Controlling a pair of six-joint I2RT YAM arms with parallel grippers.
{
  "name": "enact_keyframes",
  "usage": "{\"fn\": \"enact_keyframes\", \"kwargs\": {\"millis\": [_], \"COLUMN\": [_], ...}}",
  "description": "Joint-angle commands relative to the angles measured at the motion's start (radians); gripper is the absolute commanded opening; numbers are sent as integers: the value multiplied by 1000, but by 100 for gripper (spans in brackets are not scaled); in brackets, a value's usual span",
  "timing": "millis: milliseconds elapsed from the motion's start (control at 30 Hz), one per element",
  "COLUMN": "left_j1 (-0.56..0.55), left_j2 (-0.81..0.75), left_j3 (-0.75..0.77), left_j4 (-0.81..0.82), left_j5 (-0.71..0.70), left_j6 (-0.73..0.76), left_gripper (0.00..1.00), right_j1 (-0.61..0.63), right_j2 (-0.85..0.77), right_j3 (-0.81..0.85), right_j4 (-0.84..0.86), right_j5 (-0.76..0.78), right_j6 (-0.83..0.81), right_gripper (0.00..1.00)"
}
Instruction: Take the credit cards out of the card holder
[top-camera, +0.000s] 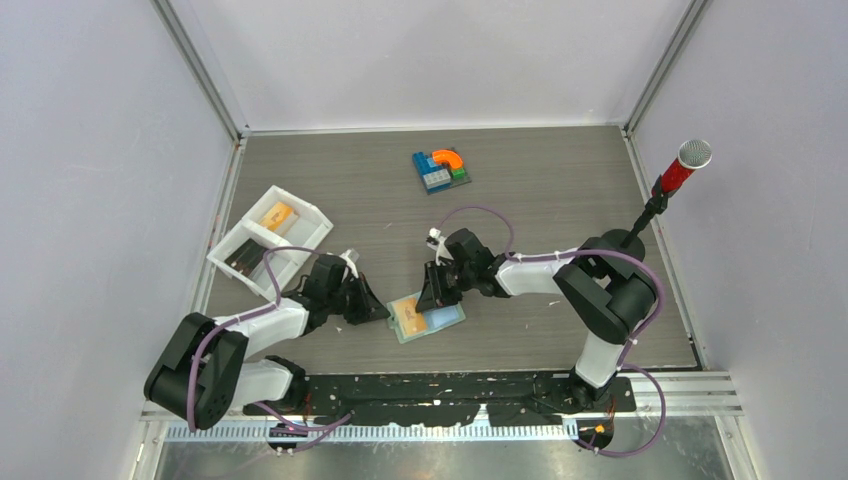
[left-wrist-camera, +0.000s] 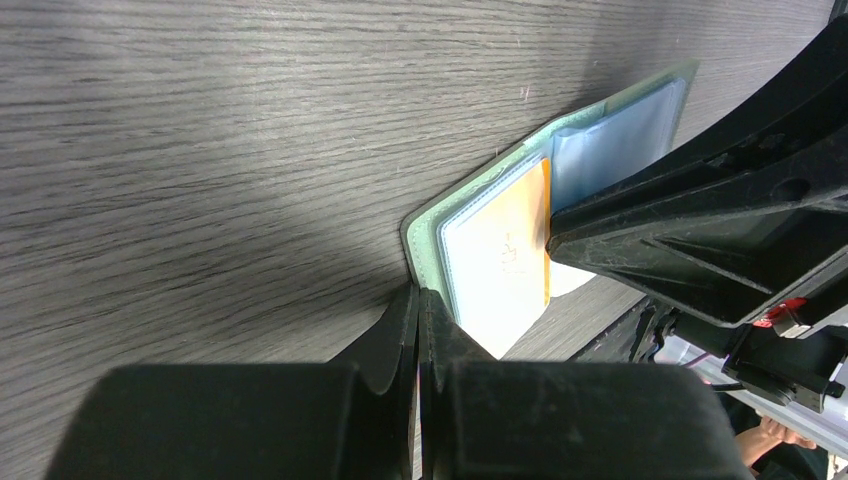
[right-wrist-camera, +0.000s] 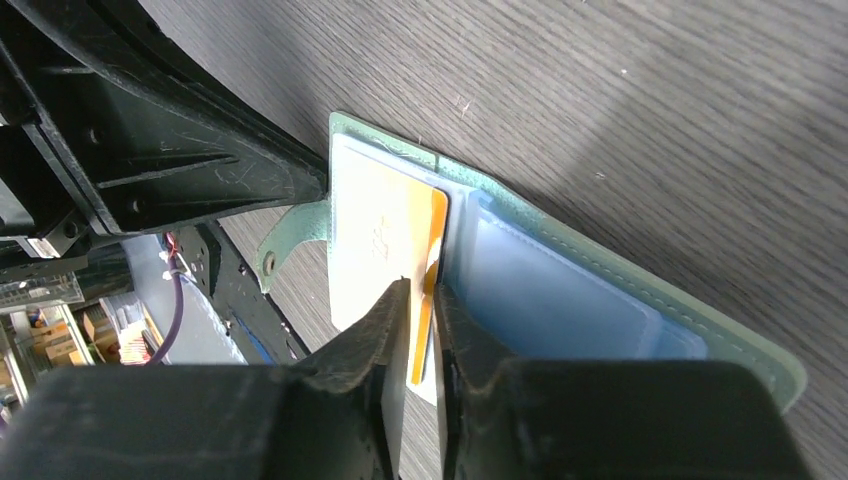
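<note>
Sage card holder (right-wrist-camera: 765, 352) w/ glossy blue sleeves (right-wrist-camera: 560, 290) is laid open on wood-grain worktop (left-wrist-camera: 200, 150). Thin orange card (right-wrist-camera: 436, 228) is between closing right gripper (right-wrist-camera: 420, 300) jaws; left gripper (left-wrist-camera: 418, 302) jaws pressed together at holder's corner.

One card holder (top-camera: 428, 317). Three cards in all: holder's orange card (top-camera: 408, 313), tray's orange card (top-camera: 277, 215), one dark card (top-camera: 243, 262). One white tray (top-camera: 316, 214), two compartments. One block cluster (top-camera: 441, 169). One microphone (top-camera: 685, 165).
</note>
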Motion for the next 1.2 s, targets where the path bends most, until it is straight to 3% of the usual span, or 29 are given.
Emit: {"fn": "enact_keyframes", "kwargs": {"millis": [0, 167, 367, 633, 700, 867, 1067, 1167], "left_j1": [-4, -4, -4, -2, -2, -23, -102, -115], "left_j2": [-19, -18, -26, -2, -20, -93, -146, -119], "left_j3": [14, 38, 112, 167, 166, 142, 140, 149], "left_j4": [7, -37, -167, -211, -224, -179, -176, -175], "left_j5": [-5, -6, -35, -13, -23, 20, -36, -55], "left_j6": [-10, 10, 97, 132, 133, 114, 103, 115], "left_gripper": [0, 0, 0, 0, 8, 43, 64, 67], "right_j1": [-8, -45, -131, -142, -141, -127, -109, -106], "right_j2": [0, -36, -97, -156, -175, -184, -191, -189], "right_j3": [7, -29, -105, -96, -90, -83, -73, -70], "right_j4": [30, 83, 121, 64, 34, 10, -1, -12], "right_j5": [-30, -61, -119, -132, -116, -82, -51, -42], "right_j6": [6, 7, -21, -43, -48, -20, -2, -8], "right_gripper": [17, 6, 5, 5, 7, 18, 24, 29]}}
